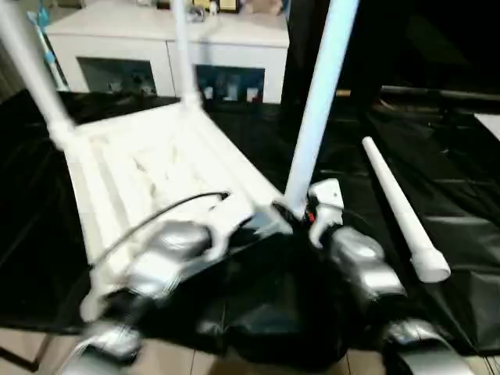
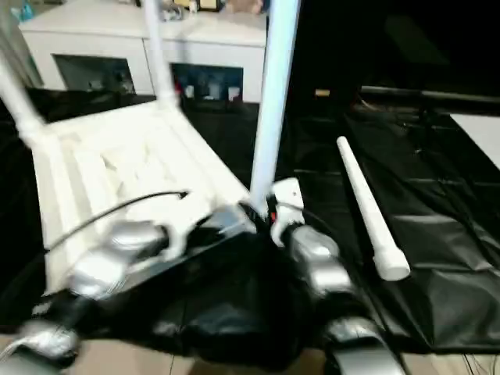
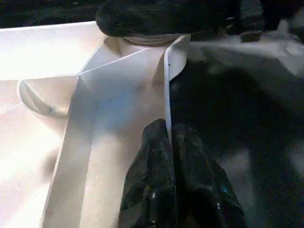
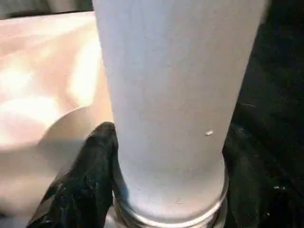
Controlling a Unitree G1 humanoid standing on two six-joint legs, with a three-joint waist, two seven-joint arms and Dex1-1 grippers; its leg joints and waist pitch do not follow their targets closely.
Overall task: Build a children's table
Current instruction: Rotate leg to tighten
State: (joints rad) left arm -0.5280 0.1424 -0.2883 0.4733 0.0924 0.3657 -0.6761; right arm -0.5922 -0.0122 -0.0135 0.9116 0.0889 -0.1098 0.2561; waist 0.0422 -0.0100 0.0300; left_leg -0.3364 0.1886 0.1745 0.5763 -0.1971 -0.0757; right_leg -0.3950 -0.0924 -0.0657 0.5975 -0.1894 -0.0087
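1. On a surface (image 1: pixel 453 195) draped in black sheeting, the children's table (image 1: pixel 148 168) is seen lying upside down, its white plastic underside facing up and showing raised ribs.
2. Three white tube legs are seen standing up from its corner sockets: a far-left leg (image 1: pixel 31 70), a far leg (image 1: pixel 183 55), and a near-right leg (image 1: pixel 320 101) that rises past the top of the head views.
3. A fourth leg (image 1: pixel 398 207) is seen lying loose on the black sheeting to the right, apart from the tabletop, its wider end toward the robot.
4. The left gripper (image 3: pixel 169 142) is seen at the tabletop's near edge, its black fingers (image 3: pixel 152 190) pressed together on the thin white rim beside the corner socket.
5. The right gripper (image 4: pixel 166 190) is seen at the base of the near-right leg, its fingers (image 4: pixel 90 180) clamped on either side of the tube just above the socket.
6. A white cabinet (image 1: pixel 168 47) with glass doors is seen behind the surface.
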